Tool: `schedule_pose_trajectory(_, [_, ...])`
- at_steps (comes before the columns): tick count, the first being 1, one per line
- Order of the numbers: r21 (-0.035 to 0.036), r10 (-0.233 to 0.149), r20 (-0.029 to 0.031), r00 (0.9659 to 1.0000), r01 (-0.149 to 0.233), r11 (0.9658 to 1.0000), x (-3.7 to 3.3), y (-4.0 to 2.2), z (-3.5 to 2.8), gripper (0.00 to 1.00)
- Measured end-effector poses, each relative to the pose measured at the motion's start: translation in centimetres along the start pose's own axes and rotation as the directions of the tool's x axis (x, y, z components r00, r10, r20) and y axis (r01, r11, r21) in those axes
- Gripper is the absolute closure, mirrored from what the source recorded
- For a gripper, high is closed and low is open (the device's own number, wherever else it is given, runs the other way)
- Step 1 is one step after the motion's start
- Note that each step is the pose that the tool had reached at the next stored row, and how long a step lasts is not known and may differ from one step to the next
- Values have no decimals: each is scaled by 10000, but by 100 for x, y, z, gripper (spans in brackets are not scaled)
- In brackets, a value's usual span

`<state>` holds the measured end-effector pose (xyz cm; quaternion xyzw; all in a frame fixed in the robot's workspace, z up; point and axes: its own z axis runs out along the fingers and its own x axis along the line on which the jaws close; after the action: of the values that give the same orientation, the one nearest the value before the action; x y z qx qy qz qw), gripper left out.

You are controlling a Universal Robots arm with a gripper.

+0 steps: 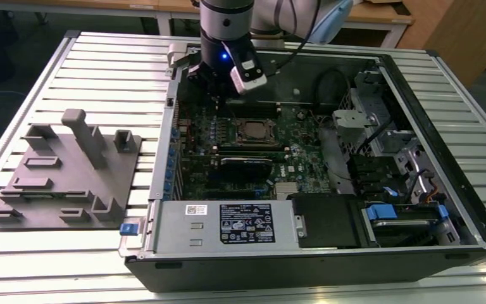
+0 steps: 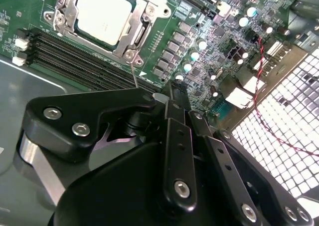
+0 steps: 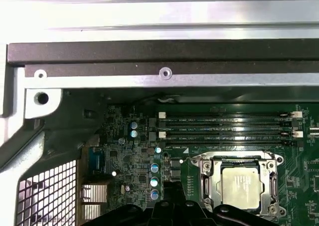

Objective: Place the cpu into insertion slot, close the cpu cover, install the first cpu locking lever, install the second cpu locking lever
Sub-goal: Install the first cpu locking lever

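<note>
Sitting in the insertion slot [image 3: 215, 183], the cpu [image 2: 105, 14] shows its silver-grey top through the cut-out of the cpu cover [image 2: 141, 29], which lies flat around it. A thin metal rod [image 2: 133, 72] runs from one socket corner toward the gripper [image 2: 177, 92] — fingers drawn together, nothing between them, near the socket but apart from it. Long black memory slots [image 3: 224, 126] run just beside the socket on the green board [image 2: 22, 6]. In the exterior view the arm reaches into the open computer case [image 1: 311, 269] — set on a slatted table [image 1: 116, 69].
</note>
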<state>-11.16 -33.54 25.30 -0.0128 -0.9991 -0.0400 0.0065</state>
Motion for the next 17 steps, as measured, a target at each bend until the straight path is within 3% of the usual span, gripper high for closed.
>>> schedule_pose_trajectory(6, [-2,-5,58,10000,5,10000,5,61,0,90])
schedule_pose_trajectory(17, [0,-41,62,10000,41,10000,39,156,9,90])
